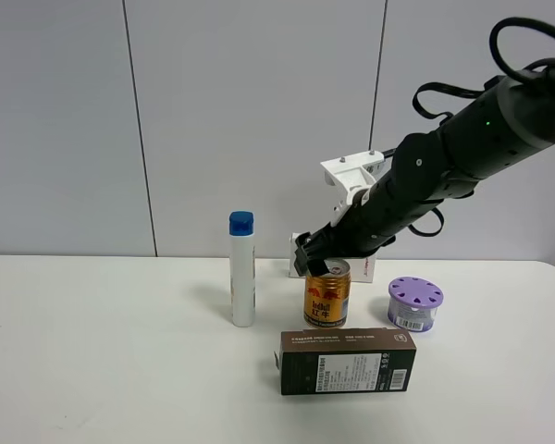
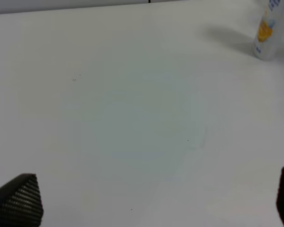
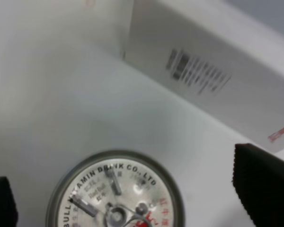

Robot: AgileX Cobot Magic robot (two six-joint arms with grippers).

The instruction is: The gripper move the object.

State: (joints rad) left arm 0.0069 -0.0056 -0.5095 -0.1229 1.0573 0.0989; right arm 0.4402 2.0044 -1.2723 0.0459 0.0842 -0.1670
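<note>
Right wrist: can (image 3: 116,191) partly cut off, right pincer (image 3: 132,198) spread apart either side.

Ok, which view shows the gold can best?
Exterior high: the whole gold can stands upright on the table, its label facing the camera. The right wrist view shows only its silver top, and the left wrist view misses it entirely.

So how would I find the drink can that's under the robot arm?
Look at the white table, just behind the dark box lying at the front. The drink can stands there under the black arm's tool, between a blue-capped white bottle and a purple-lidded round container. It's the only gold one, with red bulls and a silver top.
</note>
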